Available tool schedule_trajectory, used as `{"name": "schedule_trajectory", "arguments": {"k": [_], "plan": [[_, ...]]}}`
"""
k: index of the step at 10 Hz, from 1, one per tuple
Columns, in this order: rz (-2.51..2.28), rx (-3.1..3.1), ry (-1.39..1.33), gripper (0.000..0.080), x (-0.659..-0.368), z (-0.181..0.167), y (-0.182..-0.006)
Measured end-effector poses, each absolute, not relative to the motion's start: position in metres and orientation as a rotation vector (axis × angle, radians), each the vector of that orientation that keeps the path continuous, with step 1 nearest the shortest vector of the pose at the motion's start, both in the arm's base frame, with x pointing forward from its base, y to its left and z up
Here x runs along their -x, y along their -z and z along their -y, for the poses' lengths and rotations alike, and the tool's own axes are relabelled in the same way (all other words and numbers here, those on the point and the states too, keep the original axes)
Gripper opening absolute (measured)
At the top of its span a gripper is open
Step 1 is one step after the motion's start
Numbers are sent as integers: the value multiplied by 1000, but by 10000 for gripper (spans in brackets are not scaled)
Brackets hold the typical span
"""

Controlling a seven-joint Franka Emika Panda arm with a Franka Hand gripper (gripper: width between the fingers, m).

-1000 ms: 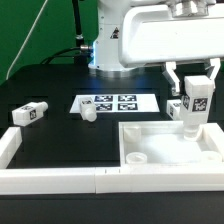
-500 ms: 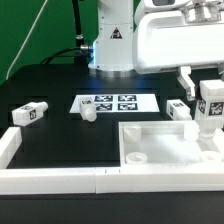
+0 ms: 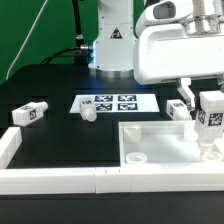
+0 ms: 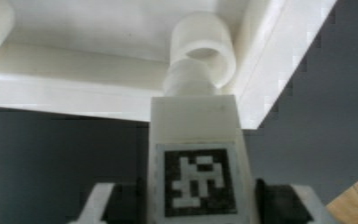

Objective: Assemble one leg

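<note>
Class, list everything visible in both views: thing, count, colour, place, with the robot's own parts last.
tabletop: one, white, front of the table, exterior view's right.
held leg: one, white, tagged, upright at the tabletop's right edge.
loose legs: three, white, lying one at the exterior view's left, one beside the marker board, one behind the tabletop.
marker board: one, white, mid-table.
rail: one, white, along the table's front and left.
table: one, black.
arm: one, white, base at the rear.
gripper: one, white, shut on the held leg.

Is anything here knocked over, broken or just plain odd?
Nothing looks broken or spilled. Three loose legs lie on their sides on the black table, seemingly just waiting. The fingers hold a fourth leg upright over the white tabletop.
</note>
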State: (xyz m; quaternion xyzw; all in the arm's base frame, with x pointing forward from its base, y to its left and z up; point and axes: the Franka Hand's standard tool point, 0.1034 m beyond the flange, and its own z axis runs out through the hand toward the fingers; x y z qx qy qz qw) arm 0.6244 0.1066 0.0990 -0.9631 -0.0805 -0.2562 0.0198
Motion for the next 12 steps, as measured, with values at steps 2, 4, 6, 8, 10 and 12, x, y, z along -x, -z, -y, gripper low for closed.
{"name": "schedule_trajectory", "arguments": {"k": [2, 4, 6, 8, 10, 12], "plan": [[255, 2989, 791, 284, -628, -109, -92], [264, 2989, 785, 284, -627, -112, -83], [266, 2987, 802, 284, -625, -113, -76], [272, 2975, 862, 284, -624, -111, -74], [282, 2970, 893, 284, -624, -110, -74], [285, 2970, 893, 387, -624, -110, -74]]}}
